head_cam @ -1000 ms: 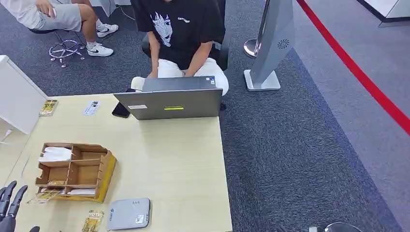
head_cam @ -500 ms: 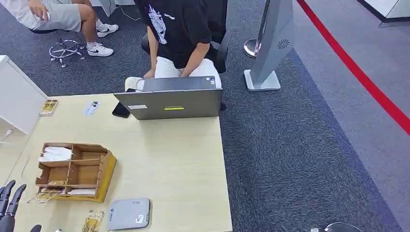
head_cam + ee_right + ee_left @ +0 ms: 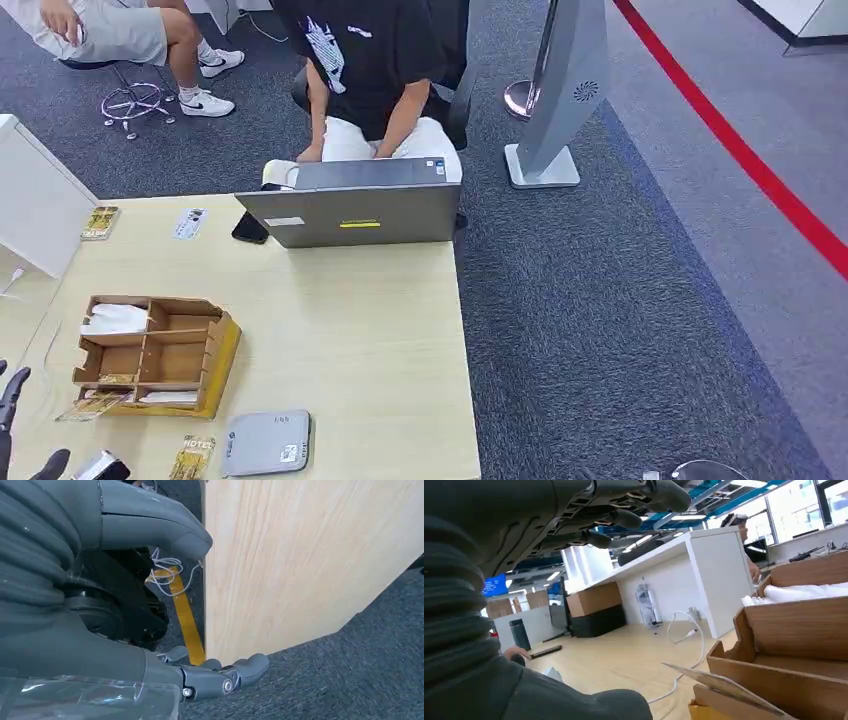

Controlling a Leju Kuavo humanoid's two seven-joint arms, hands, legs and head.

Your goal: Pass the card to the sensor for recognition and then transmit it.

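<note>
A wooden organizer (image 3: 160, 355) stands on the left of the table (image 3: 370, 340), with a yellowish card (image 3: 95, 405) sticking out of its near slot. In the left wrist view the same card (image 3: 719, 685) juts from the organizer (image 3: 794, 630). The flat grey sensor (image 3: 265, 442) lies at the near edge, a small printed card (image 3: 192, 458) beside it. My left hand (image 3: 15, 430) hovers at the table's near left corner, fingers (image 3: 624, 515) spread, holding nothing. My right hand (image 3: 90, 655) hangs beside the table edge (image 3: 300, 565), empty, with fingers apart.
A person sits behind a grey laptop (image 3: 350, 212) at the far edge, a black phone (image 3: 248, 230) next to it. Two small cards (image 3: 100, 222) lie at the far left. A white box (image 3: 35, 205) stands left, and a white cable (image 3: 684, 645) lies by it.
My left hand has moved left and slightly up in the picture, and a shiny part of its wrist has come into sight. The person behind the laptop has shifted slightly.
</note>
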